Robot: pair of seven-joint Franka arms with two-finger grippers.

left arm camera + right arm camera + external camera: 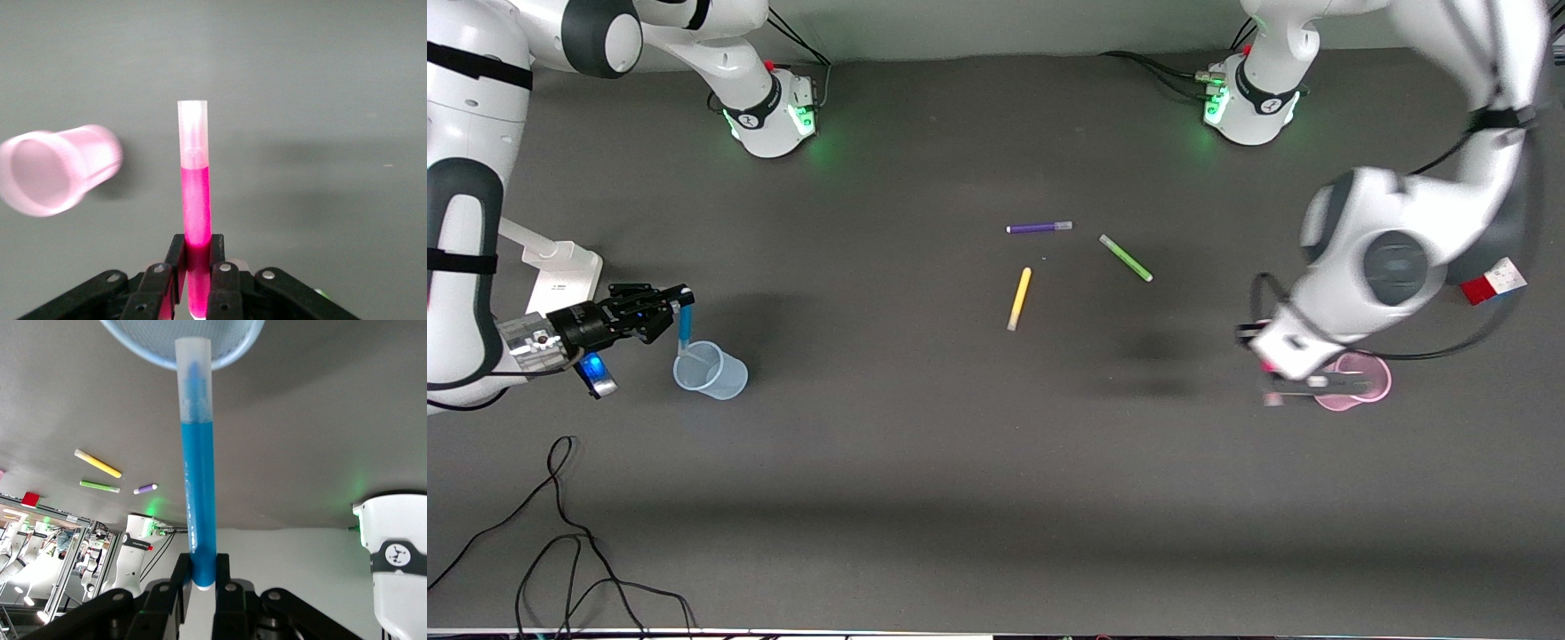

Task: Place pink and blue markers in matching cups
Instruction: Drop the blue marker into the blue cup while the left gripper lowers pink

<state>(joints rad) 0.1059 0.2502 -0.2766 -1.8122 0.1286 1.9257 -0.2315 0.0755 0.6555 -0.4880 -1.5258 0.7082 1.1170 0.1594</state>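
Your right gripper (pixel 679 302) at middle left of frame clamps the blue marker (pixel 685 327) (cap end down) over the blue cup (pixel 711 372), your left gripper (pixel 194 261) pinches the pink marker (pixel 195 200), pink cup (pixel 1360 384) lower right just beside it

Blue marker (pixel 685 327), pale blue cup (pixel 711 370); magenta marker (pixel 196 213), pale pink ribbed cup (pixel 57 169); purple marker (pixel 1039 228), green marker (pixel 1126 258), yellow marker (pixel 1019 298); dark grey table (pixel 925 444).

- Arms: glossy white rounded shells, dark grey joint caps, black bands at the links.
- Bases: white, round, lit green, each with black cables attached.
- Right gripper (pixel 680 307): black two-finger jaws, silver wrist flange, blue light.
- Left gripper (pixel 193 267): black fingers, silver screws.
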